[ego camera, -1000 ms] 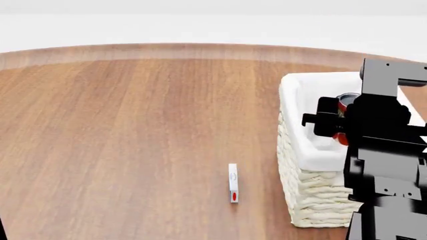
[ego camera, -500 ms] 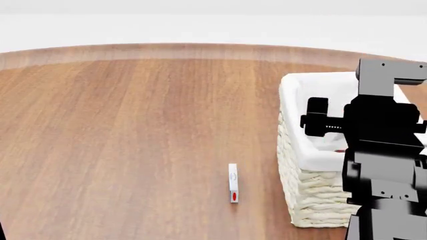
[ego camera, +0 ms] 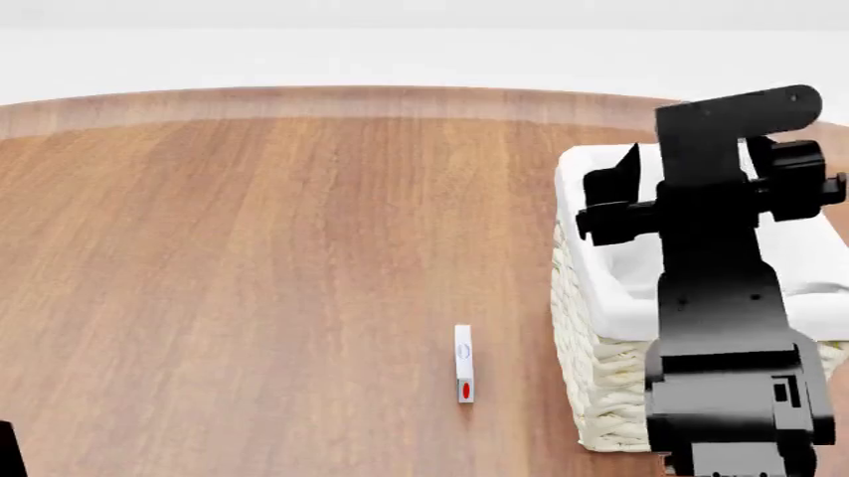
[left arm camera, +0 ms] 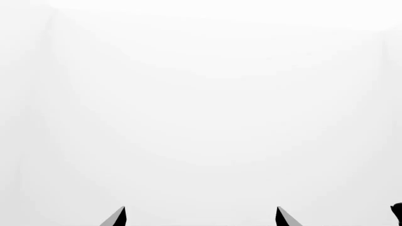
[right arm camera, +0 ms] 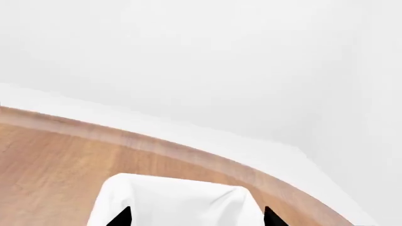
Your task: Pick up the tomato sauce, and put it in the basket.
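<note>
The cream wicker basket (ego camera: 613,388) with a white cloth lining stands at the table's right side. Its lining also shows in the right wrist view (right arm camera: 176,200). My right gripper (ego camera: 613,199) is open and empty, raised above the basket's left rim; in the right wrist view (right arm camera: 196,218) its two tips stand wide apart over the lining. The tomato sauce can is not visible; my right arm covers much of the basket's inside. My left gripper (left arm camera: 201,218) is open and empty, facing only white background. In the head view only a black sliver of the left arm (ego camera: 7,449) shows.
A small white flat item with a red mark (ego camera: 463,364) lies on the wooden table (ego camera: 265,278), left of the basket. The table's curved far edge (ego camera: 332,99) runs across the back.
One second ago my right gripper held the red can over the basket. It opened, the can dropped inside, and the gripper has since risen, empty.
</note>
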